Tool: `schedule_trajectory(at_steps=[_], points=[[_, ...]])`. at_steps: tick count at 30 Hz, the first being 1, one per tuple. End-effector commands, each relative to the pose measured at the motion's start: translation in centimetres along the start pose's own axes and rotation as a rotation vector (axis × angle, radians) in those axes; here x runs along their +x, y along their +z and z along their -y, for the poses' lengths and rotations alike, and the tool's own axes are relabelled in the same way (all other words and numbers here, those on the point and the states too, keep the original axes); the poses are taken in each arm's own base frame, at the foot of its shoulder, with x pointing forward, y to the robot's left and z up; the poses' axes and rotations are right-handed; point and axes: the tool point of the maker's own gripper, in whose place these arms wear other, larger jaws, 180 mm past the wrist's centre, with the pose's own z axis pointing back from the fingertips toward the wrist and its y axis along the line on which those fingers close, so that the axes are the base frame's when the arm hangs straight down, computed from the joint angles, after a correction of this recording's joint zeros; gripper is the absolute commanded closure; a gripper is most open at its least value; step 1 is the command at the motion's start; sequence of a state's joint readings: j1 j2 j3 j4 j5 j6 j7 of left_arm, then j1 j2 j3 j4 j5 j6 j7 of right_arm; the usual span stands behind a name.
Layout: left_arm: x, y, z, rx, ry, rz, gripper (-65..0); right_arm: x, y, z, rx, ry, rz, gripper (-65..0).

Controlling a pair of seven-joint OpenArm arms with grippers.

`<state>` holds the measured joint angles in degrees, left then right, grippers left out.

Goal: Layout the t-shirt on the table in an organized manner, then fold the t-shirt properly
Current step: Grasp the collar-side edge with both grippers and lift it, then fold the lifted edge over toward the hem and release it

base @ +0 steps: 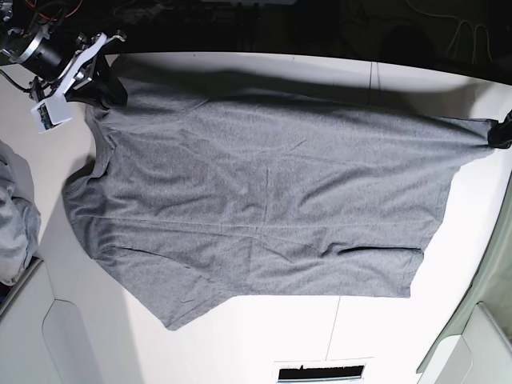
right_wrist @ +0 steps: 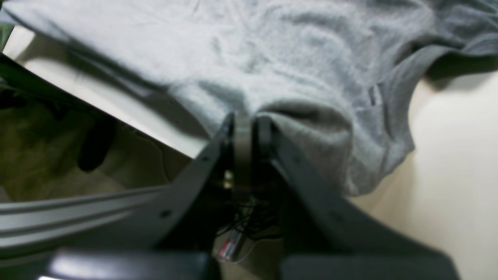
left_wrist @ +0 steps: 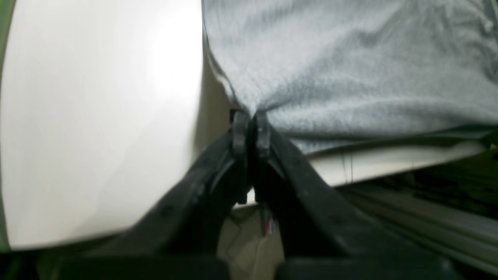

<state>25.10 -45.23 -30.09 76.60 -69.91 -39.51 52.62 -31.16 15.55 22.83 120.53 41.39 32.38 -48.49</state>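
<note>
Fingers of left gripper and right gripper clenched on t-shirt edge, stretched across counter; layout step, next likely lowering flat before folding.

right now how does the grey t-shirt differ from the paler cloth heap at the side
The t-shirt is darker heather grey; the cloth heap is paler. The t-shirt is spread wide across the table; the cloth heap is bunched at its edge. The t-shirt is gripped at two edges; the cloth heap lies untouched. Both are soft fabric.

One t-shirt, one table, two end effectors, one cloth heap.
</note>
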Motion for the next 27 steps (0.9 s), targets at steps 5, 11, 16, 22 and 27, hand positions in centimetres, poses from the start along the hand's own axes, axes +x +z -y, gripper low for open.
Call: schedule_trajectory(at_steps=[5, 11, 16, 22, 27], points=[[-0.8, 1.1, -0.2, 0.004, -0.009, -0.023, 0.0, -0.4, 0.7, -0.7, 0.024, -0.008, 0.001, 0.0], [-2.4, 1.3, -0.2, 0.001, 0.014, -0.05, 0.0, -1.0, 1.2, -1.5, 0.036, -0.012, -0.017, 0.0], [0.2, 1.3, -0.4, 0.009, 0.003, 0.08, 0.0, 0.5, 1.3, -1.6, 0.029, 0.016, 0.037, 0.0], [3.3, -0.5, -0.2, 0.041, -0.067, 0.155, 0.0, 3.4, -0.1, 1.6, -0.057, 0.087, 0.093, 0.0], [5.0, -3.3, 1.1, 0.047, -0.179, 0.178, 0.0, 4.9, -2.0, 4.3, -0.074, 0.042, 0.131, 0.0]])
